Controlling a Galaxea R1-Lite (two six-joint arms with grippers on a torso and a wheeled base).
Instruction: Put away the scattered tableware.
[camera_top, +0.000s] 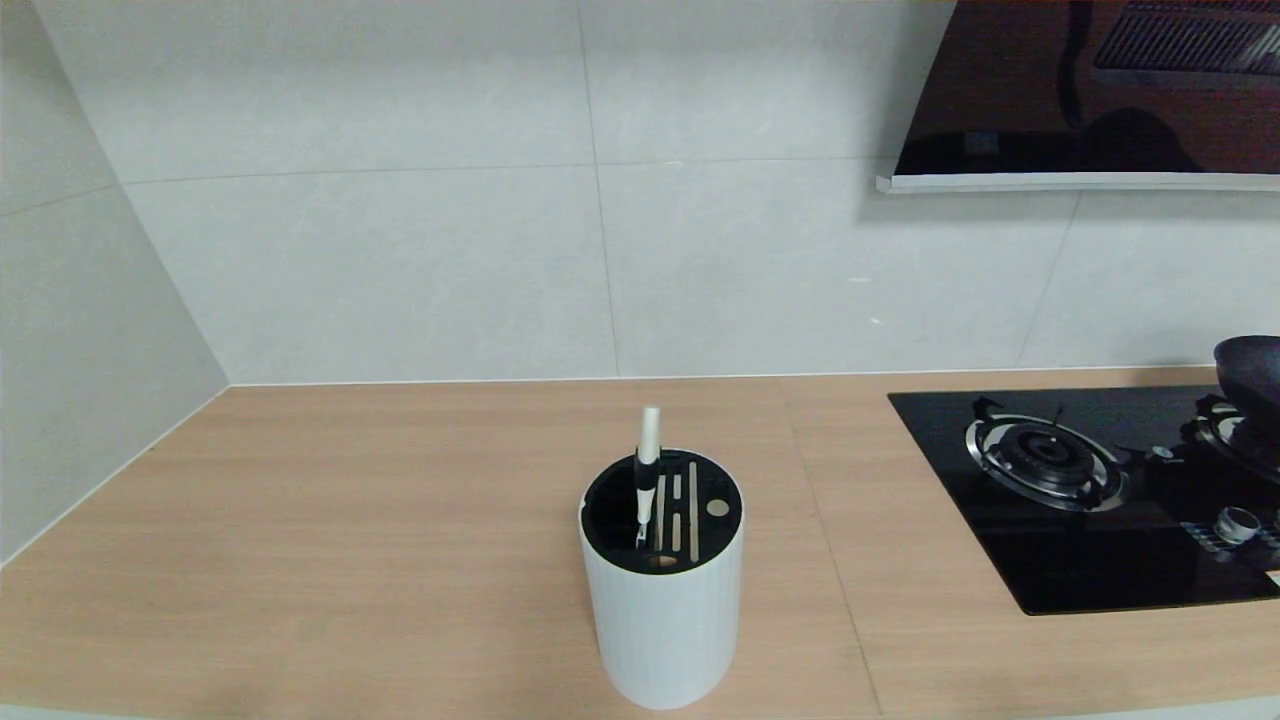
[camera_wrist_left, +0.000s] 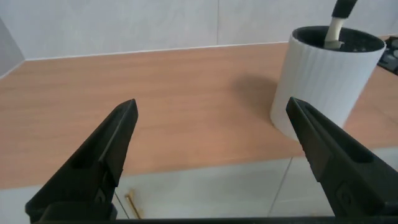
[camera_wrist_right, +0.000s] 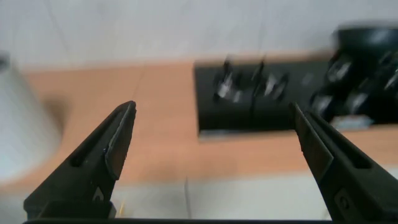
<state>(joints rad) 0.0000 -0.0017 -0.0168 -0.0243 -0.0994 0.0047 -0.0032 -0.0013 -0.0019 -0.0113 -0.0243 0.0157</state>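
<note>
The one piece of tableware to be seen is a utensil (camera_top: 648, 470) with a pale handle and a dark neck. It stands nearly upright in the open compartment at the left of a holder (camera_top: 665, 620), handle up and working end down inside, hidden by the wall. Stored that way it can be grabbed by the handle. The holder is a white ribbed cylinder with a black top. Beside the open well, the top has narrow slots for blades and a small round hole. It stands near the front edge of the counter (camera_top: 400, 520), within easy reach of both arms.

The left gripper (camera_wrist_left: 211, 106) hangs in front of the counter edge with its jaws spread wide and nothing between them. The holder is off to its right. The right gripper (camera_wrist_right: 212, 107) is just as wide apart and empty, and faces the stove. With both tools free and this utensil already stowed, the task looks near its end or between items.

The counter is light wood grain with a seam running front to back. To the right a black glass stove (camera_top: 1080, 500) is set into it, with a burner (camera_top: 1045, 462), a knob (camera_top: 1237, 523) and a dark pot (camera_top: 1250, 370) at the edge. Pale grey tiles (camera_top: 400, 200) cover the wall, and a dark hood (camera_top: 1090, 90) hangs above the stove.
</note>
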